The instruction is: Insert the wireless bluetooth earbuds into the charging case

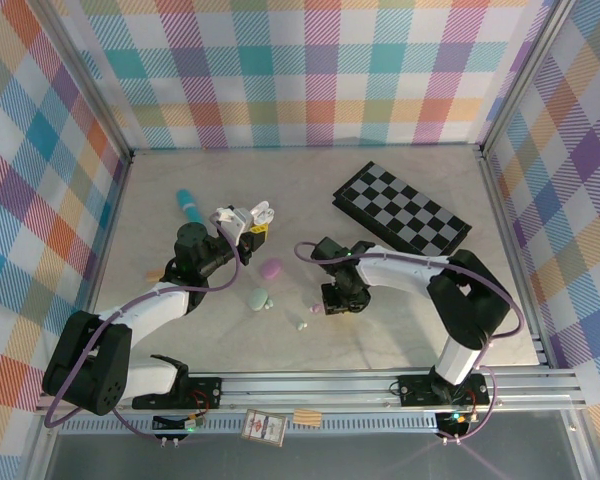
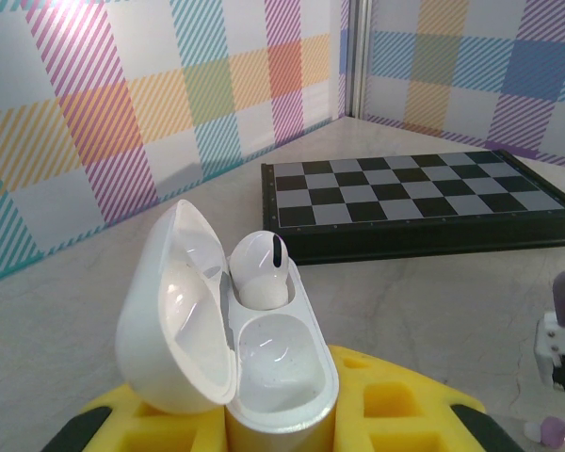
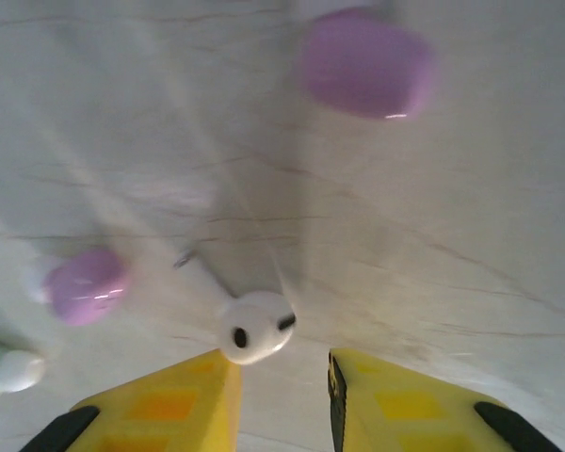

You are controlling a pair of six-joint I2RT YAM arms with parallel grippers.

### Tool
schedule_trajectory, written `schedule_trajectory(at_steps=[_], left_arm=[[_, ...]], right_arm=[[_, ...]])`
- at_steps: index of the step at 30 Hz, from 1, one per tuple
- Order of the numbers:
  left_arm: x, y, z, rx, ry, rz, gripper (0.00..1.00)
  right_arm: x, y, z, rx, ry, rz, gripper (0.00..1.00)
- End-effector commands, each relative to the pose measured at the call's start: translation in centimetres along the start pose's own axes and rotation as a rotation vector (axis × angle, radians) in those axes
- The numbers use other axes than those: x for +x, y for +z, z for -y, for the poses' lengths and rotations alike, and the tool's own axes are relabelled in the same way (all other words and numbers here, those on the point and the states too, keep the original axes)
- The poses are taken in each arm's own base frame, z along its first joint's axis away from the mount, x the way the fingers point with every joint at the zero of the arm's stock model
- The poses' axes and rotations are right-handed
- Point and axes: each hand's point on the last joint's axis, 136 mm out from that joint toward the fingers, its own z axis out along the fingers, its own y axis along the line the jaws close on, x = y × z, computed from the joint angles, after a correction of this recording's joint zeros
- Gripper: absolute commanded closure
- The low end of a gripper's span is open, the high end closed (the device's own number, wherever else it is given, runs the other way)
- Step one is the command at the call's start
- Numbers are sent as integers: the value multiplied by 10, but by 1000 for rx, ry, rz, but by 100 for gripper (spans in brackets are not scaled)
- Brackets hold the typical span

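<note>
My left gripper [image 2: 275,410] [image 1: 246,226] is shut on a white charging case [image 2: 264,377] [image 1: 261,212], held upright above the table with its lid swung open to the left. One white earbud [image 2: 261,268] sits in the far slot and the near slot is bare. Low over the table, my right gripper [image 3: 282,381] [image 1: 337,300] is open. A white earbud [image 3: 255,327] lies on the table against its left fingertip, with a gap to the right finger. A lilac earbud [image 3: 85,284] [image 1: 317,309] lies to the left, and a pale earbud [image 3: 14,370] [image 1: 300,323] lies further left.
A shut lilac case [image 1: 271,268] [image 3: 363,61] and a shut mint case [image 1: 257,298] lie between the arms. A folded checkerboard [image 1: 400,210] [image 2: 414,202] lies at the back right. A teal object [image 1: 188,207] lies at the back left. Checked walls close three sides.
</note>
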Motion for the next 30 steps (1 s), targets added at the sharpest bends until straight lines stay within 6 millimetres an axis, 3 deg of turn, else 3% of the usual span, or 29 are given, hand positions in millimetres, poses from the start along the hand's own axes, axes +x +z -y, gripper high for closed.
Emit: schedule_trajectory(at_steps=[1, 5, 10, 14, 22, 30], left_arm=[[-13, -4, -2, -3, 19, 48, 98], [-15, -4, -3, -10, 22, 54, 98], [-17, -5, -3, -14, 24, 53, 98], [-14, -4, -3, -10, 21, 48, 98], [-13, -3, -1, 3, 18, 49, 98], [-13, -5, 0, 2, 17, 49, 98]], right_arm=[[-5, -19, 23, 73, 11, 45, 68], [-11, -25, 26, 64, 57, 93, 62], [-11, -21, 1, -99, 133, 85, 60], [-10, -17, -16, -269, 289, 31, 59], [-19, -13, -14, -450, 464, -12, 58], [-22, -7, -12, -476, 504, -19, 58]])
